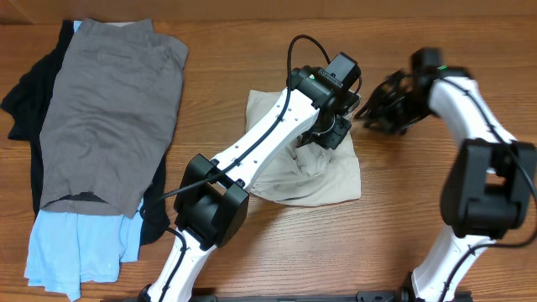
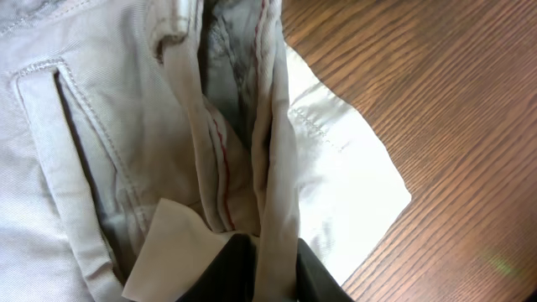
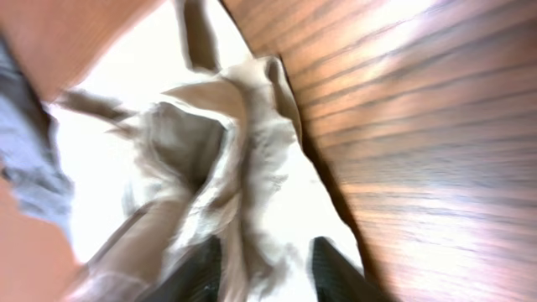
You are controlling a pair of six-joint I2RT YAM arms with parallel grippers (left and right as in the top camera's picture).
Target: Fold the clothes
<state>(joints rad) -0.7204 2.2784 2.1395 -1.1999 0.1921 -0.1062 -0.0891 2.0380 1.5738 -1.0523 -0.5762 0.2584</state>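
The brown wood-grain table [image 1: 252, 50] carries a pile at its left side: large grey cotton shorts [image 1: 113, 117] spread over a black garment [image 1: 25, 96] and a light-blue garment [image 1: 75, 252]. The pale beige cotton shorts [image 1: 327, 180] lie crumpled at mid-table, well apart from the pile. The left gripper [image 1: 329, 134] pinches a raised fold of them beside a red-stitched seam. The right gripper [image 1: 379, 109] hovers just beside their right edge, its dark fingers [image 3: 201, 268] spread apart in a blurred view.
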